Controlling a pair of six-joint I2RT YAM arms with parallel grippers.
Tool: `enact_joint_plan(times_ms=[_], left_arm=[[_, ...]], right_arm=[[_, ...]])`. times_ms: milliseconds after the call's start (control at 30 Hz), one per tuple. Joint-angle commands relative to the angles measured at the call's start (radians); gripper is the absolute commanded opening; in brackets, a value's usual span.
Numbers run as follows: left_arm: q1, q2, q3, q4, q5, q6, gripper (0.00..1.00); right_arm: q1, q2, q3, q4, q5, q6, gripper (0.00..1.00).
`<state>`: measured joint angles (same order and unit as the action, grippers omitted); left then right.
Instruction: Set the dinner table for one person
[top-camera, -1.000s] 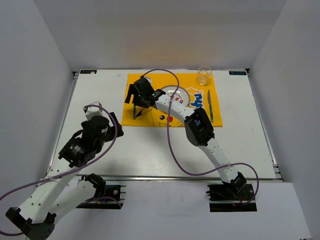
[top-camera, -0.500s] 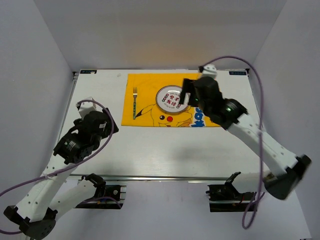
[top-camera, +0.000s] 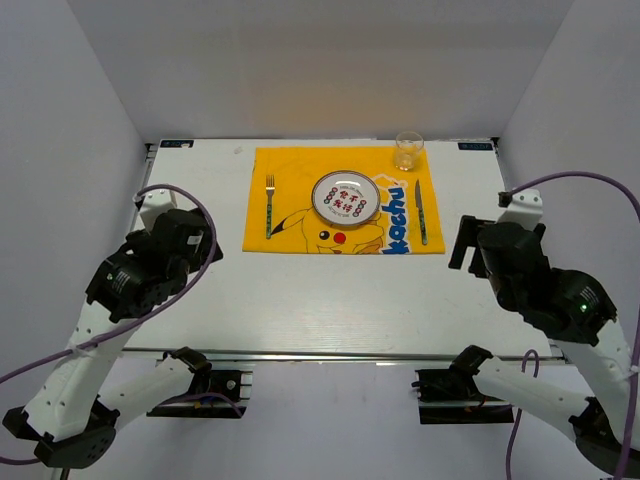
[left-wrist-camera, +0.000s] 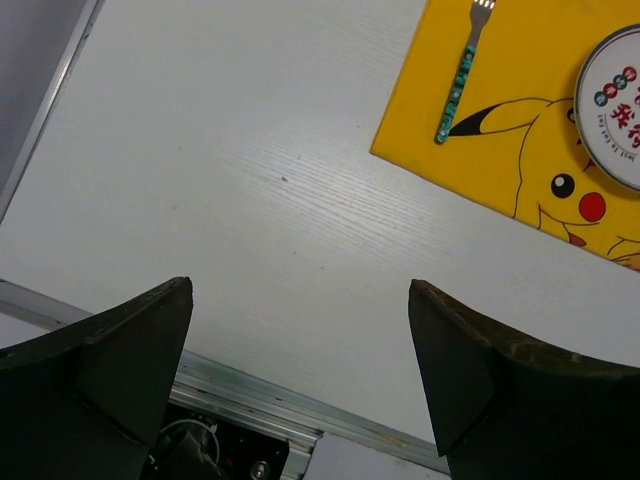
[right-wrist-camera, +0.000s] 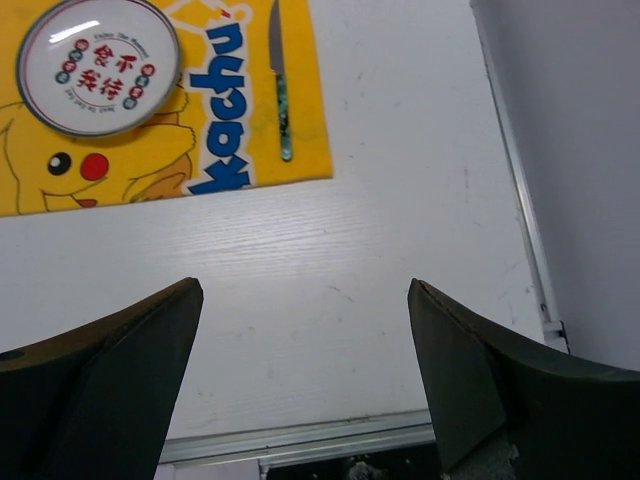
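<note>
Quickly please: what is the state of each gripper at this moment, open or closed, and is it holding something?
Left gripper: open, holding nothing.
Right gripper: open, holding nothing.

The left arm (top-camera: 140, 275) and right arm (top-camera: 555, 295) are showing white shells between bulky black joint housings, each trailing a purple cable (top-camera: 205, 215) behind the fingers (left-wrist-camera: 110, 370). The left gripper (left-wrist-camera: 300, 385) and right gripper (right-wrist-camera: 305, 385) are showing broad, matte-black wedge fingers with pale, scuffed edges.
</note>
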<state>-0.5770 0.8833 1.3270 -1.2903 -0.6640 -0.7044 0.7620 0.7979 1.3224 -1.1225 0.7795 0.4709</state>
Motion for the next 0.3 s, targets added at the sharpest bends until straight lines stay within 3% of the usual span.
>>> enact_joint_plan(times_ms=[0,267], left_arm=[[0.006,0.000,0.032,-0.098,0.021,-0.012,0.98],[0.006,0.002,0.031,-0.106,0.029,-0.014,0.98]], right_arm=[[0.003,-0.019,0.005,-0.137,0.059,0.037,0.89],[0.007,-0.081,0.000,-0.108,0.058,0.018,0.89]])
